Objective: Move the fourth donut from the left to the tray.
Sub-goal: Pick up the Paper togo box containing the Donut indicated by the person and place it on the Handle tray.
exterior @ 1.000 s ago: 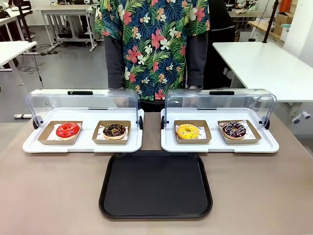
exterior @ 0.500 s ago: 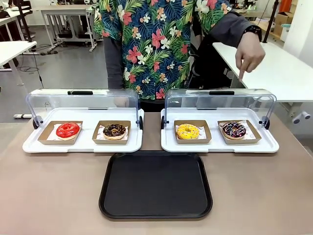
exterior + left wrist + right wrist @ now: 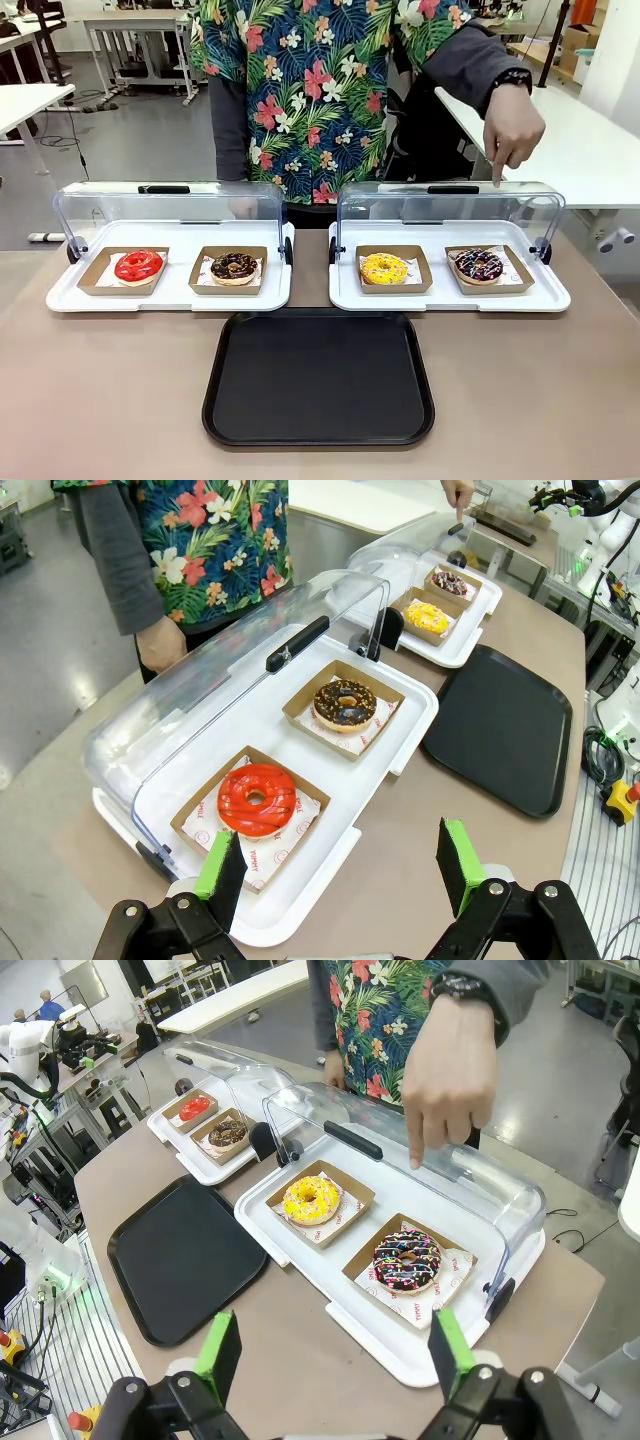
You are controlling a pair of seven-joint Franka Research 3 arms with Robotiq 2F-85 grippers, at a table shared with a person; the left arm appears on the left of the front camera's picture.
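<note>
A brown table (image 3: 100, 400) spans the lower half of the front view, and a person in a floral shirt (image 3: 310, 90) stands at its far side. The black tray (image 3: 318, 378) lies at bottom centre. Behind it sit two white lidded trays, one at left (image 3: 170, 297) and one at right (image 3: 450, 300). The person's hand (image 3: 512, 125), upper right, points a finger down at the right tray's raised clear lid. The fourth donut (image 3: 479, 264) sits in its cardboard holder at that tray's right end. In the wrist views, the left tool (image 3: 338, 860) and right tool (image 3: 332, 1353) both stand wide apart.
</note>
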